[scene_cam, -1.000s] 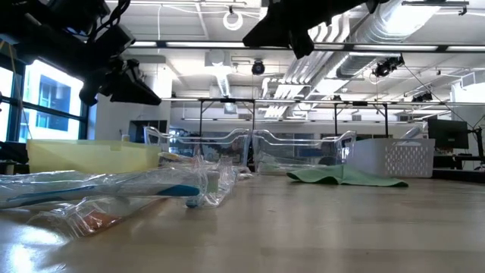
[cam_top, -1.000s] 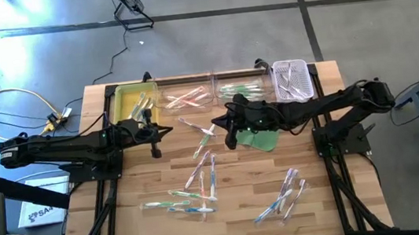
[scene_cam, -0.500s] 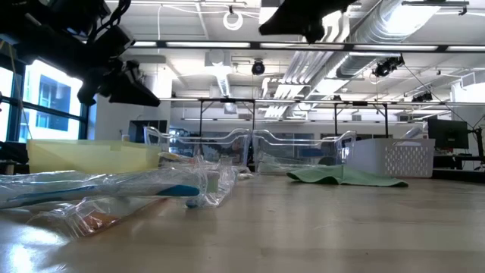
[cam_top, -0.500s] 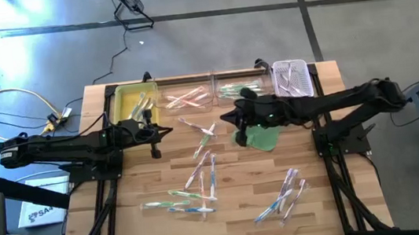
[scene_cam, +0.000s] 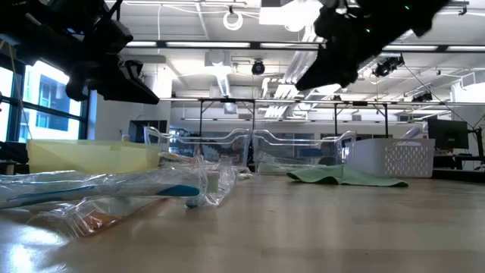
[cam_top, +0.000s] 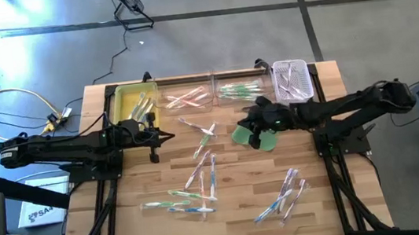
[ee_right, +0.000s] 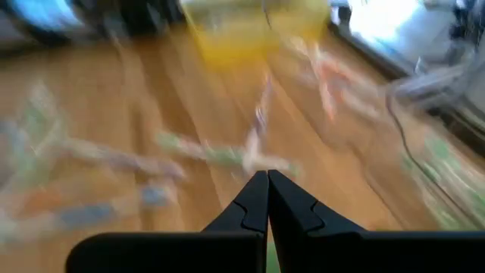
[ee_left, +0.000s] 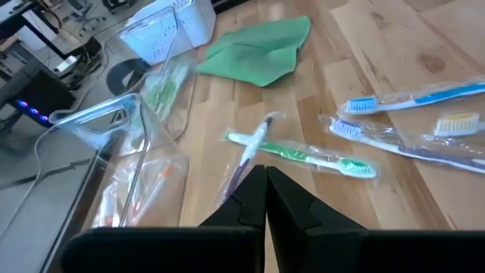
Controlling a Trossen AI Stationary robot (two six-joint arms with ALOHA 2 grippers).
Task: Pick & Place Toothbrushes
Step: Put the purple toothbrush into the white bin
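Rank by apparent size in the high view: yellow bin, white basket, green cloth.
1. yellow bin, largest
2. white basket
3. green cloth, smallest as seen, but the right tool covers part of it, so its rank below the basket is unsure.

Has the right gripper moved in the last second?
Yes. In the high view the right gripper has pulled back rightward, from beside the loose toothbrushes to over the green cloth.

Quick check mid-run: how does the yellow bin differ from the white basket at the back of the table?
The yellow bin sits at the back-left end of the row, by the left gripper; the white basket sits at the back-right end. The yellow bin has solid opaque walls; the white basket has slotted, perforated sides. The yellow bin looks larger than the white basket. Both hold wrapped toothbrushes.
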